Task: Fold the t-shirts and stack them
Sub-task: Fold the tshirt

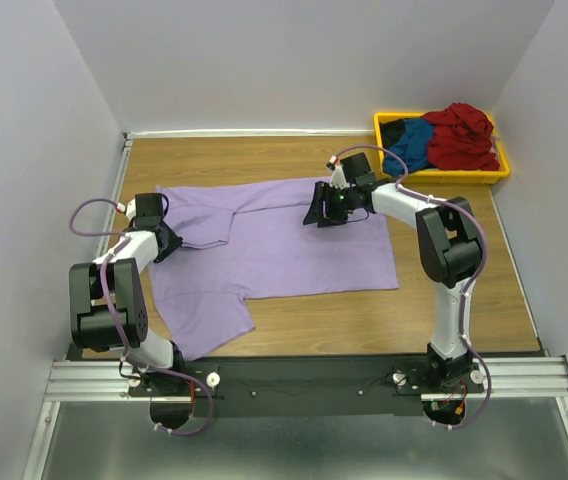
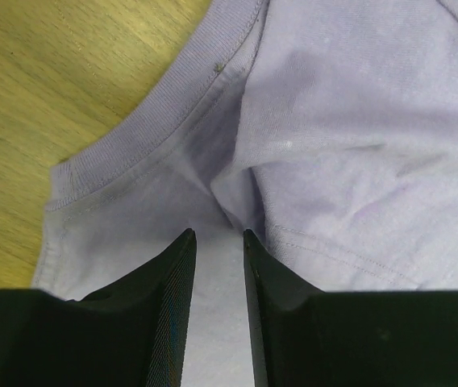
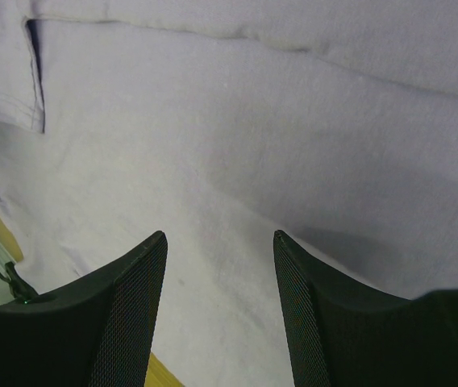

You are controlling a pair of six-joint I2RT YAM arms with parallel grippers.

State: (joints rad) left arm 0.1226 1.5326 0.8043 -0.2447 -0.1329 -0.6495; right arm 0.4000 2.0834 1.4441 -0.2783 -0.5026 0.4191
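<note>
While the large lavender-purple cotton t-shirt [image 1: 294, 250] lies spread flat at the middle of the brown wooden table [image 1: 364, 320], both arms reach over it. The left gripper [image 1: 172, 243] sits at the garment's 9 o'clock edge beside the ribbed neckband [image 2: 148, 137]; its black fingers [image 2: 172, 306] stand a little apart, with a raised crease of cloth just ahead of the tips. The right gripper [image 1: 324, 212] hangs over the shirt's body, right of its middle, jaws spread wide above smooth fabric and grasping nothing. At the table's 1 o'clock corner stands a yellow rectangular plastic bin [image 1: 464, 177], well apart from the spread shirt, holding a crumpled dark red shirt [image 1: 464, 135], a blue shirt [image 1: 419, 145] and a black shirt [image 1: 394, 130].
</note>
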